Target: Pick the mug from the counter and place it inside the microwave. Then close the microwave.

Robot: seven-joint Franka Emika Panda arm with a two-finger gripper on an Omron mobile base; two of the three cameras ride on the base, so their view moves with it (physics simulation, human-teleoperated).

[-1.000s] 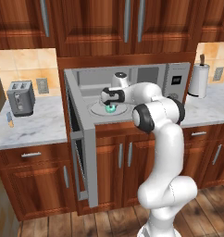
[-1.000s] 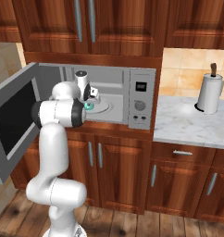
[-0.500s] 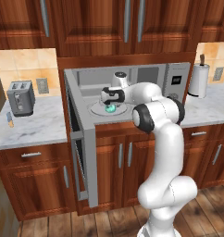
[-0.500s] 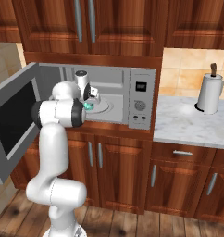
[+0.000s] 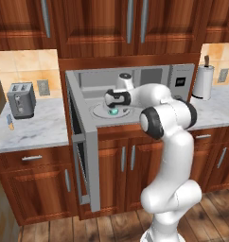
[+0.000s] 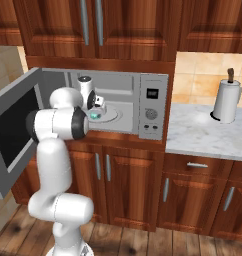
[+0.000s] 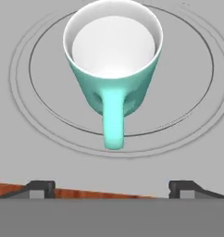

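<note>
While the gripper [image 7: 112,187] has its fingers spread wide, the teal mug [image 7: 113,74], white inside, stands upright on the microwave [image 5: 135,90] turntable [image 7: 188,92], handle toward the camera

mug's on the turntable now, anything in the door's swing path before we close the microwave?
Yes, the arm itself. The mug stands upright on the turntable plate inside the microwave, released, but the open gripper and forearm reach in through the opening. The door hangs wide open; nothing else visible blocks its swing.
</note>
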